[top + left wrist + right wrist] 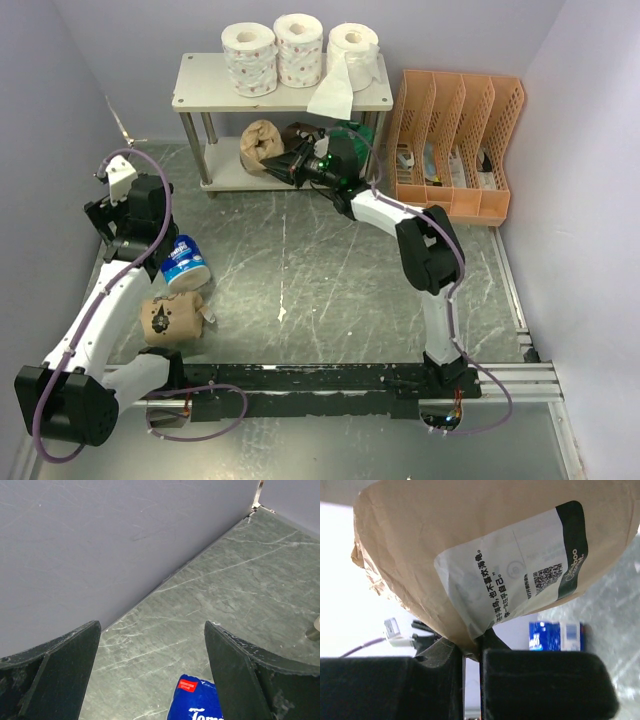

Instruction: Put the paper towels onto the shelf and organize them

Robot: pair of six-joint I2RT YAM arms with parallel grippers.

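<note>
Right jaws pinch the tan kraft roll (445, 545) by its wrapper, apparently seating it low in the 12 o'clock shelf (200, 88); left jaws gape empty.

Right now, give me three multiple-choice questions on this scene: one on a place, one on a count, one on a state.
1. Where is the blue-wrapped paper roll? A: shelf's top board. B: table, by the left gripper. C: shelf's lower board.
2. How many white rolls stand on the top board? A: one. B: two. C: three.
3. The left gripper is: A: open. B: shut on a roll. C: out of view.
Answers: B, it lies on the table; C, three in a row; A, fingers apart, nothing between.
</note>
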